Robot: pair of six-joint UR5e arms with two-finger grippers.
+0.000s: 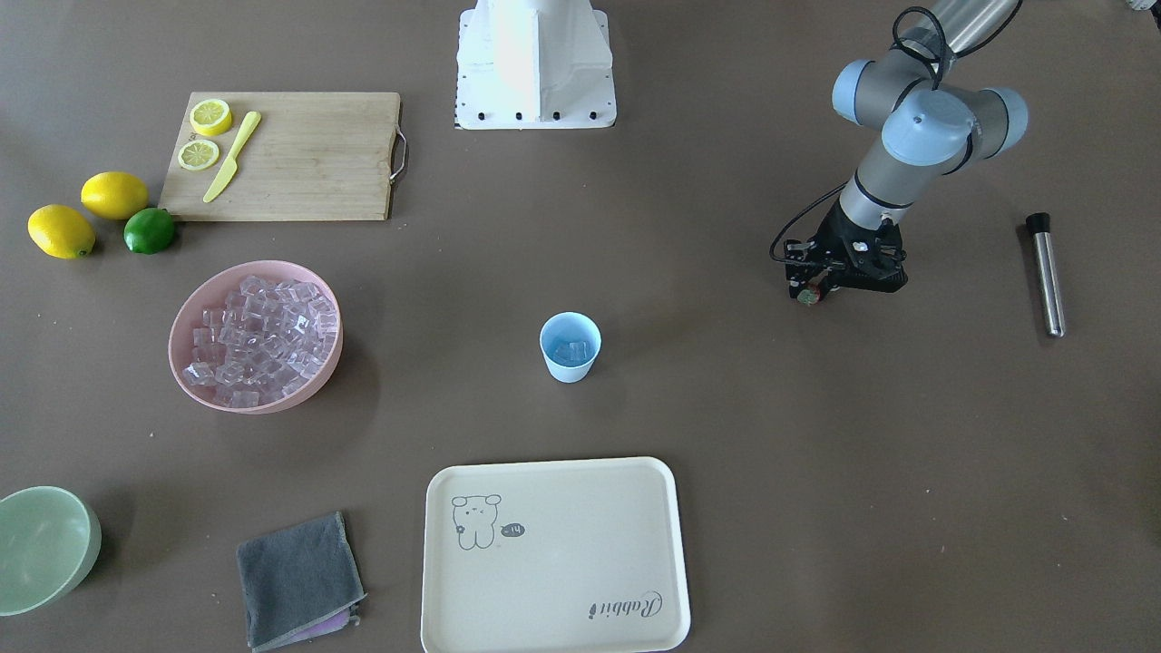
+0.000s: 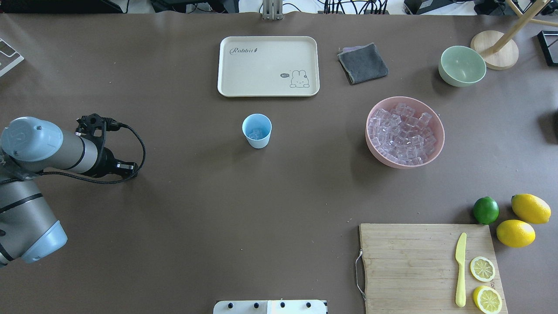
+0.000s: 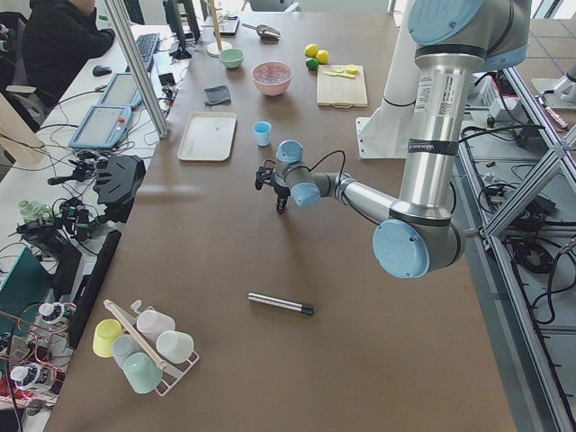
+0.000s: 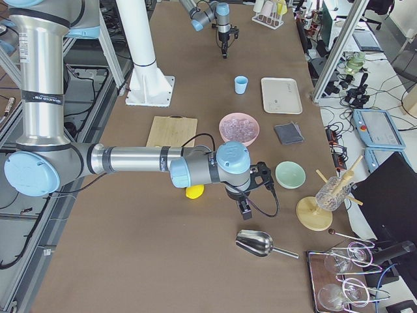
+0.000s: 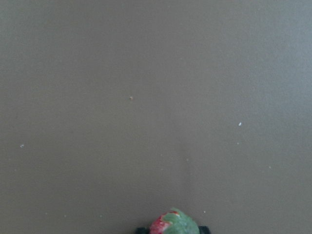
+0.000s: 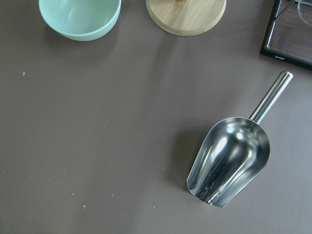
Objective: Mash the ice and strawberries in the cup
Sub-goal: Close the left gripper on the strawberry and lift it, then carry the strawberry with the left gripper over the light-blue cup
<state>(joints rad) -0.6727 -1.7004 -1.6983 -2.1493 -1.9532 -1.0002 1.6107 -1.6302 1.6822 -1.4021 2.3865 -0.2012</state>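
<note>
Cup: ice already in.
Strawberry: pinched in my left claw, not yet added.
Mashing: not begun.

Cup: middle of the desk, some ice inside.
Tray: behind the cup, far side.
Bowl: right of the cup, full of ice.
Board: near right, knife on it.
Strawberry: in the left jaws, well left of the cup.
</note>
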